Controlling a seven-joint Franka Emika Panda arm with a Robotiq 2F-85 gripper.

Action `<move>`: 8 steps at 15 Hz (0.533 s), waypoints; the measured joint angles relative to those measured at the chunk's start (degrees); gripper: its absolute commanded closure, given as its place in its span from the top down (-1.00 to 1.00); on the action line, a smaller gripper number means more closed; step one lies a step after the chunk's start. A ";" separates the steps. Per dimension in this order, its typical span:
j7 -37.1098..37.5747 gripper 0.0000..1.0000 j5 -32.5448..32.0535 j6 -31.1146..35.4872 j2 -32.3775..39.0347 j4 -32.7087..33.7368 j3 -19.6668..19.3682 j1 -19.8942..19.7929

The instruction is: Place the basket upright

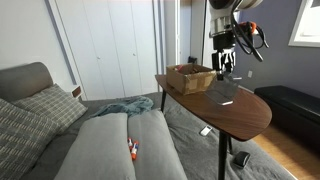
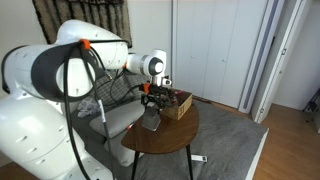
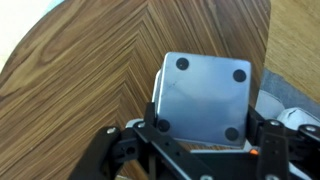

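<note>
I hold the end effector point(image 1: 224, 68) closed on the light-grey boxy basket point(image 3: 203, 95) at 12 o'clock, its 4-dotted base facing me.

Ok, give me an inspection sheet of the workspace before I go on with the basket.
Surface: wooden table, herringbone grain.
Job's things: basket not upright, its footed base faces the wrist view.
Clutter: open cardboard box beside the basket.
Grippers: gripper closed on the basket, holding it.
Cables: black cable looping at the wrist.
Surroundings: sofa, white doors, dark bench.
</note>
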 measured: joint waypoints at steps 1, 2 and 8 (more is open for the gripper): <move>-1.84 0.09 0.85 2.53 -1.77 -2.08 -0.42 0.19; -3.61 0.09 1.84 5.13 -3.49 -4.13 -0.91 0.43; -12.47 0.09 7.31 18.28 -10.94 -14.95 -4.60 2.64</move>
